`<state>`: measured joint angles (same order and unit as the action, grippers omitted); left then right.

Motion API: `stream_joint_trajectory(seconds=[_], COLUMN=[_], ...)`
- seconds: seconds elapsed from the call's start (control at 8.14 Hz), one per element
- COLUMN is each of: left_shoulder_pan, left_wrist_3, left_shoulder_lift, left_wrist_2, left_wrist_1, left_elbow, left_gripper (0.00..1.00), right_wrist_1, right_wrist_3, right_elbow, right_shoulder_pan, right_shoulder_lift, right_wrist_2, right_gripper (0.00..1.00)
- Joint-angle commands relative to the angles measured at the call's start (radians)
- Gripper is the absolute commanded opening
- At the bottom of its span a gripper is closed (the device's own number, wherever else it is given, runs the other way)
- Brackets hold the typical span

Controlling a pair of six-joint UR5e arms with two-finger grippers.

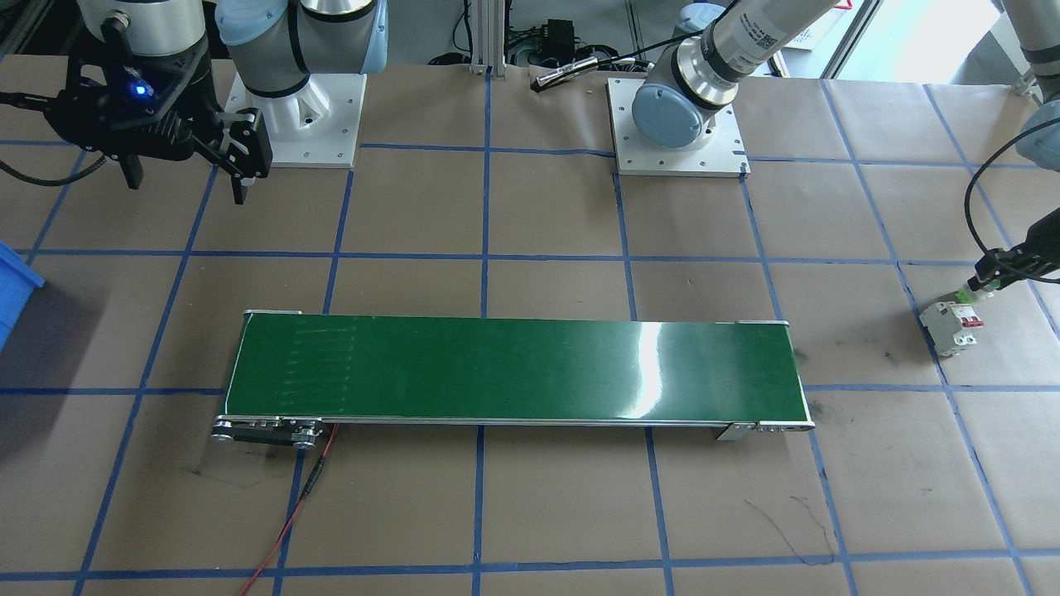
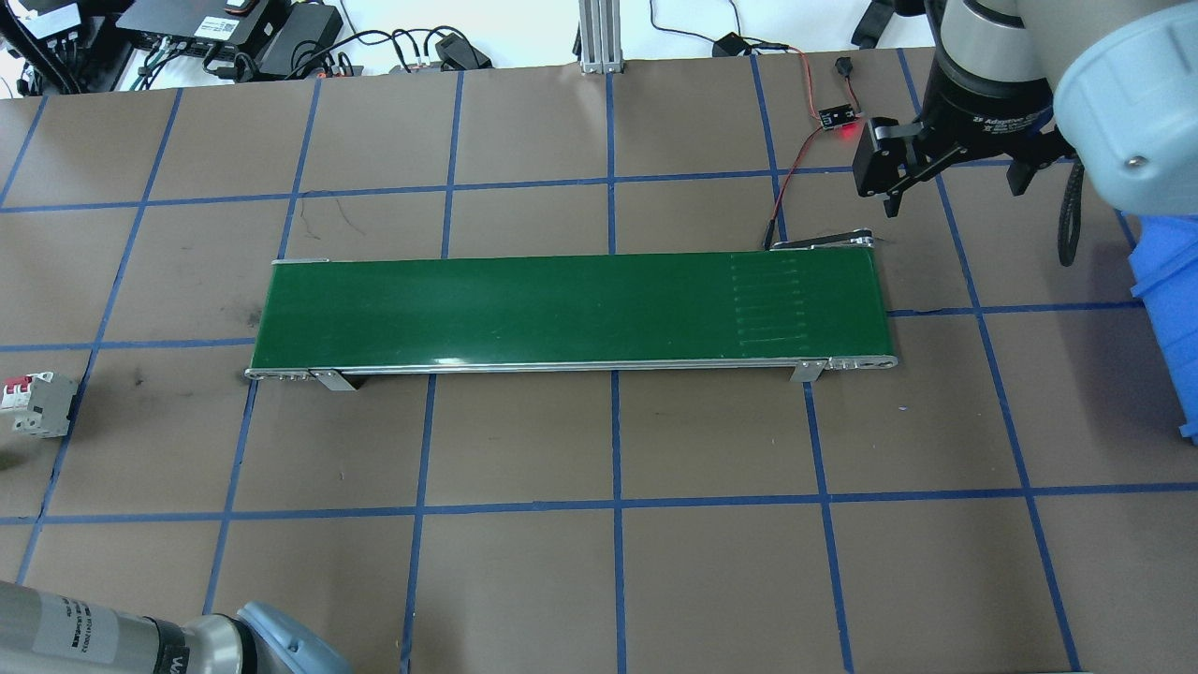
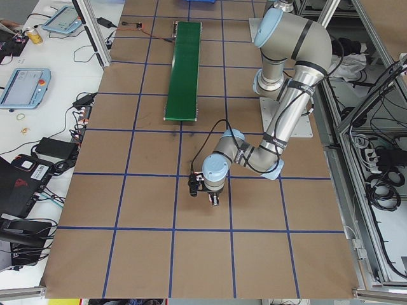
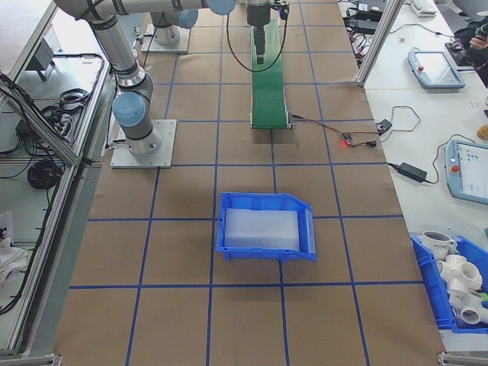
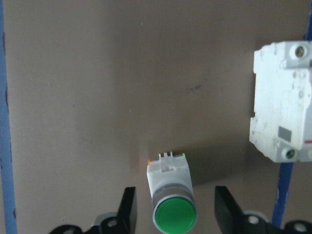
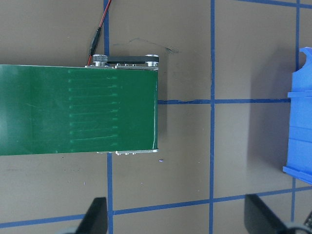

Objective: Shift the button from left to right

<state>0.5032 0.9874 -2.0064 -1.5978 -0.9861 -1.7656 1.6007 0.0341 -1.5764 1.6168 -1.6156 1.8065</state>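
Note:
The button, a round green cap on a short whitish body, lies on the brown table paper in the left wrist view. My left gripper is open, with one finger on each side of the button and a gap to both. In the front-facing view the button shows as a green speck under the left gripper at the far right edge. My right gripper hangs open and empty above the table past the belt's right end; its fingers frame the right wrist view.
A white circuit breaker with red levers lies just beside the button. A long green conveyor belt crosses the table's middle, with a red wire at its right end. A blue bin stands on the robot's right.

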Motion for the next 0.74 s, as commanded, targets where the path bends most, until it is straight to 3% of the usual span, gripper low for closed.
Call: stream_joint_trajectory(seconds=[0.0, 0.12, 0.25, 0.37, 0.49, 0.61], left_shoulder_pan=[0.0, 0.0, 0.0, 0.0, 0.003, 0.009], left_wrist_3=[0.008, 0.007, 0.007, 0.004, -0.006, -0.027], left_shoulder_lift=[0.0, 0.0, 0.0, 0.02, 0.055, 0.105], left_wrist_2=[-0.001, -0.002, -0.002, -0.004, -0.004, -0.004], left_wrist_1=[-0.011, -0.046, -0.104, -0.184, -0.256, -0.305], left_elbow=[0.0, 0.002, 0.011, 0.012, 0.03, 0.049], left_gripper=[0.39, 0.29, 0.27, 0.27, 0.27, 0.27], right_wrist_1=[-0.005, -0.007, -0.007, 0.001, -0.01, -0.013], right_wrist_3=[0.01, 0.059, 0.073, 0.063, 0.012, -0.034], right_elbow=[-0.001, -0.002, -0.008, -0.007, -0.007, -0.008], right_shoulder_pan=[0.001, 0.002, 0.002, 0.002, 0.002, 0.002], right_shoulder_lift=[0.005, 0.006, 0.011, 0.022, 0.026, 0.026], right_wrist_2=[0.002, 0.001, -0.021, -0.121, -0.257, -0.278], right_gripper=[1.0, 1.0, 1.0, 1.0, 1.0, 1.0])
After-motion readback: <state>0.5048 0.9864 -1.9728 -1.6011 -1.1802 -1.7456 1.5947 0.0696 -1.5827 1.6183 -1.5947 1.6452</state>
